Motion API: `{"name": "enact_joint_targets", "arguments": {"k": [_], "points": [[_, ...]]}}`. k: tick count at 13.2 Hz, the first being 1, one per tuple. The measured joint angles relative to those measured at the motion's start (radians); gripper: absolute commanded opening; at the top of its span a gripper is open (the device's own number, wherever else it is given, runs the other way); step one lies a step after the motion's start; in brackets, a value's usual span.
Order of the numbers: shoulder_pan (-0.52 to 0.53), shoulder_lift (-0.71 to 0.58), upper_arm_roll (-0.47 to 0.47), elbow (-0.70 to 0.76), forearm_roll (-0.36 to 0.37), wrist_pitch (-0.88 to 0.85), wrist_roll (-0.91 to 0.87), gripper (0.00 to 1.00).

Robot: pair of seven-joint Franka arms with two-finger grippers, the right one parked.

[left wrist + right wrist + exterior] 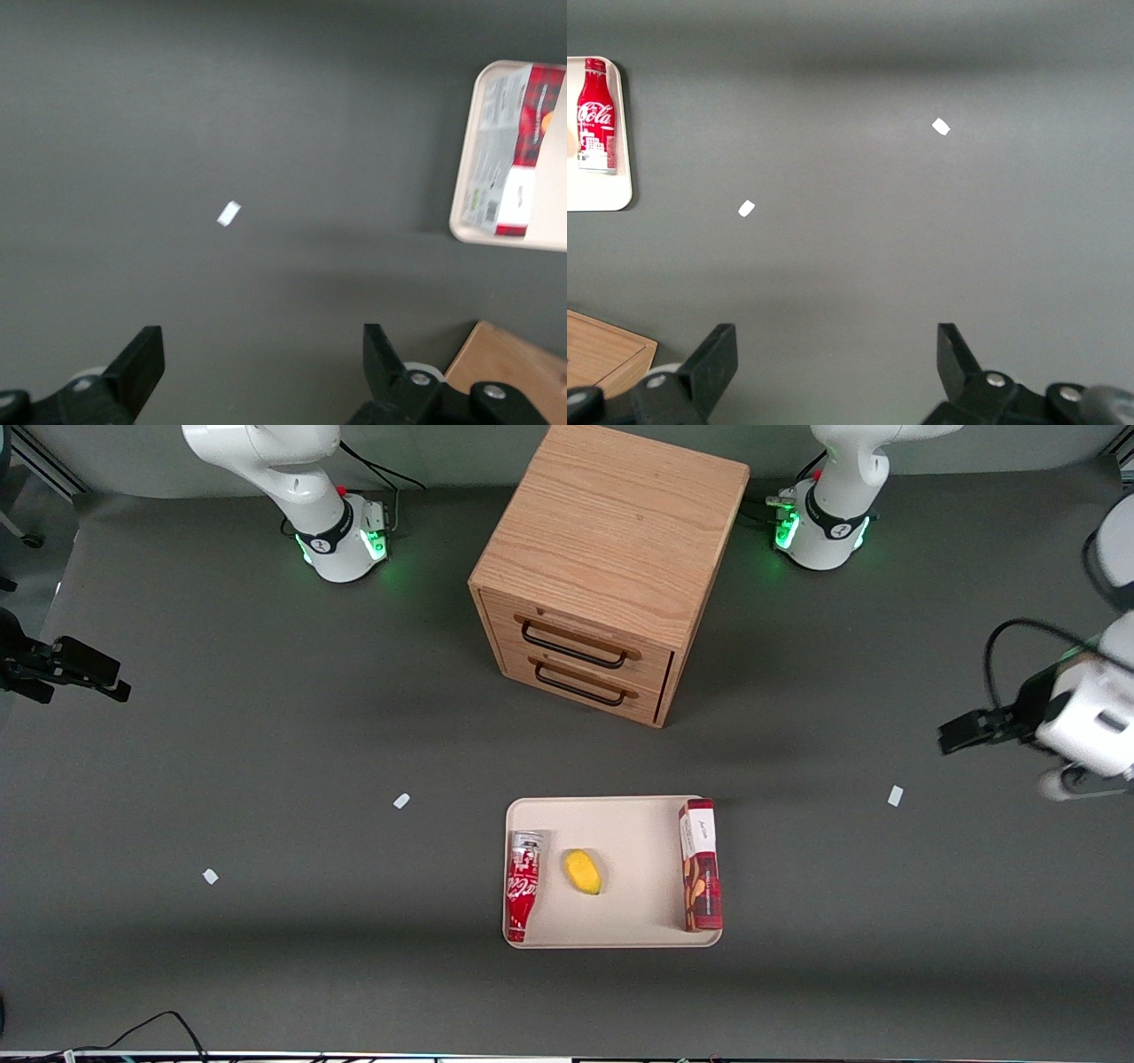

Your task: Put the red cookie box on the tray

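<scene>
The working arm is glossy white, rising from a rounded base (pixel 819 527) ringed with a black band and lit green (a small red dot sits above). A black cable (pixel 1019 638) loops to the gripper (pixel 952 737), whose fingers (pixel 142 363) are matte black, spread wide above the table toward the working arm's end, silver screws showing.

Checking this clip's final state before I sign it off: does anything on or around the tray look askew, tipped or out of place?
Mostly tidy. The red cookie box lies on the tray, hard against the rim at the working arm's end. The soda bottle lies tipped on its side, beside a yellow fruit. The gripper hangs open, away from the tray.
</scene>
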State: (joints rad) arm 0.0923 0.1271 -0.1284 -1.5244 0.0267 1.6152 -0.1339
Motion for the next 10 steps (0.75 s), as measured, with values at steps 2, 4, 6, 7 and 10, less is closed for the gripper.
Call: {"name": "enact_joint_targets", "arguments": {"k": [2,4,6,7,10], "points": [[0.048,-0.08,-0.001,-0.041,-0.001,-0.012,0.066,1.0],[0.077,-0.15,-0.002,-0.086,-0.005,-0.013,0.092,1.0],[0.084,-0.196,-0.004,-0.115,-0.022,-0.021,0.106,1.0],[0.084,-0.207,-0.006,-0.123,-0.025,-0.026,0.106,1.0],[0.084,-0.209,-0.01,-0.131,-0.028,-0.027,0.11,1.0]]}}
